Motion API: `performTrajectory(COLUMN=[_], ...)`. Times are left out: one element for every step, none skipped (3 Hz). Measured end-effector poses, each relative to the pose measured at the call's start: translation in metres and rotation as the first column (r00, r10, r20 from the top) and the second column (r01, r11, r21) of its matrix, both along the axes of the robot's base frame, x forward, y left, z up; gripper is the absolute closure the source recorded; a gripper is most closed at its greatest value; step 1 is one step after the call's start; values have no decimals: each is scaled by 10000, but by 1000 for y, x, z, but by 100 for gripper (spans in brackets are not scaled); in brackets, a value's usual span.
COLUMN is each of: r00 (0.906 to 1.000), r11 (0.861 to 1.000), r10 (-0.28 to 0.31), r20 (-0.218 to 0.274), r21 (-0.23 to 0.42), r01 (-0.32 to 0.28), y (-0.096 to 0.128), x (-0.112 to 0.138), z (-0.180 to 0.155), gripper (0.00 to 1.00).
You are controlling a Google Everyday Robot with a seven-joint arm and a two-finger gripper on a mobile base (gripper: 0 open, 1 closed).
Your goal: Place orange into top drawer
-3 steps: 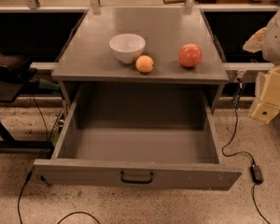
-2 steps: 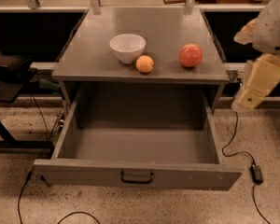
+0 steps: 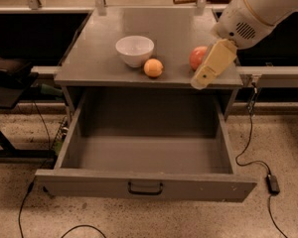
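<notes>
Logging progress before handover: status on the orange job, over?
Tool hovers over cabinet top's right front edge. Orange on cabinet top beside white bowl, not gripped. Top drawer open, empty. Red fruit partly behind tool.

Single view from above and in front, looking down at surface (image 3: 99, 68) and open top drawer (image 3: 89, 185), fairly near; tool (image 3: 205, 73) in upper right.

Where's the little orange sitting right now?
In the camera view, the orange sits near the cabinet top's front edge, just right of the white bowl, above the open top drawer; the claw hovers further right, by the reddish fruit.
</notes>
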State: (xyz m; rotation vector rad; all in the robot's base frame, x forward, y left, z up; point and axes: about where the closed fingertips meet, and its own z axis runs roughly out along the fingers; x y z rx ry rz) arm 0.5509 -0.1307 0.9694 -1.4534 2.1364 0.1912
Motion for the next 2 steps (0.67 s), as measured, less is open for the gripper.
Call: performTrajectory(r00=[10000, 9998], r11=[10000, 9993], r10=[0, -147], r20=[0, -142], r21=[0, 328], r01=[0, 152], y=[0, 16], x=[0, 8], z=[0, -14], gripper=[0, 0])
